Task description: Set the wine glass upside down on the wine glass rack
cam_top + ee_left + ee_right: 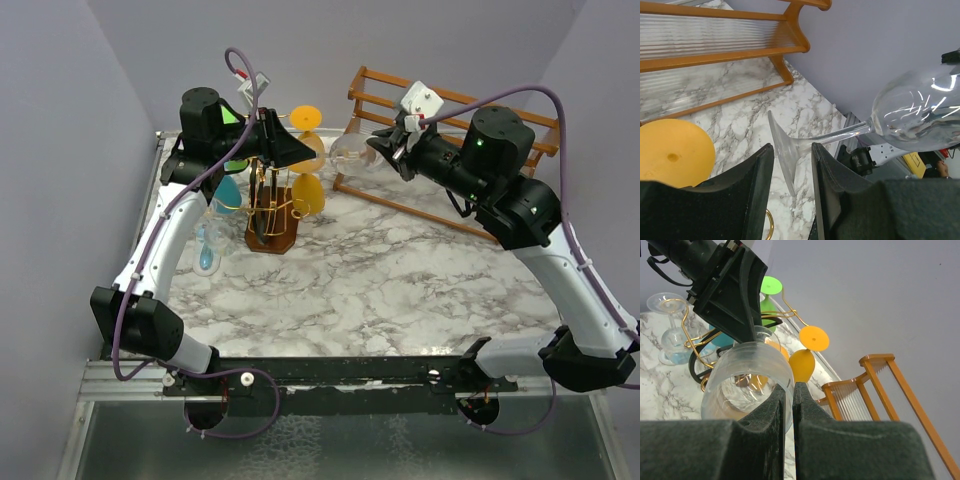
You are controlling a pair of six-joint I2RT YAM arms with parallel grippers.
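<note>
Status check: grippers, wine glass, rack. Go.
Right gripper shut on wine glass rim, glass sideways in air. Left gripper open astride its foot. Wine glass rack already holds coloured glasses.

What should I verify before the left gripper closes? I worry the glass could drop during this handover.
1. Rim of wine glass pinched by right gripper: ok.
2. Its foot sits between the fingers of left gripper: ok.
3. Left jaws open, with a gap showing beside the foot: ok.
4. Free arm on wine glass rack: cannot tell.
</note>
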